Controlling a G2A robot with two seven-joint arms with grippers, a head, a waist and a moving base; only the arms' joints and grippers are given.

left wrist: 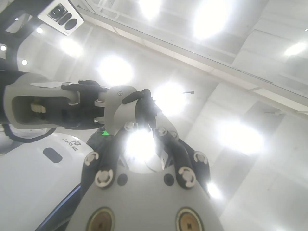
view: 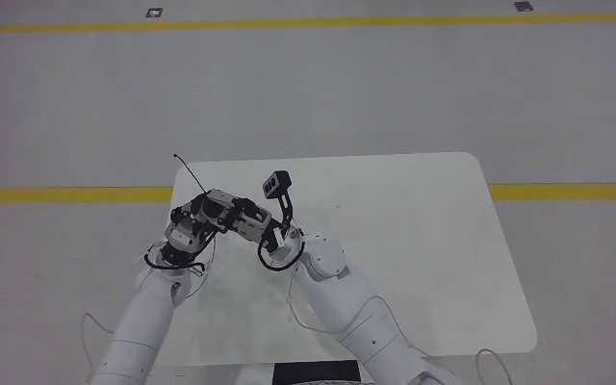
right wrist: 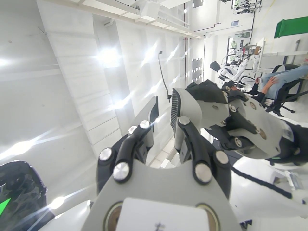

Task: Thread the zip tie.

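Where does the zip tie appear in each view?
Top view: zip tie slants from the left hand past the table's far-left corner.
Left wrist view: its far end, dark beside a ceiling light.
Right wrist view: curved black strip beyond the right hand.
Shared landmark: the left hand gripping it.

— Where do the arms meet?
— Over the table's (view: 404,250) nine o'clock side, with the left gripper (view: 197,206) against the right gripper (view: 220,200).
— And the zip tie (view: 189,174)?
— It's thin and black, and it slants from them toward eleven o'clock.
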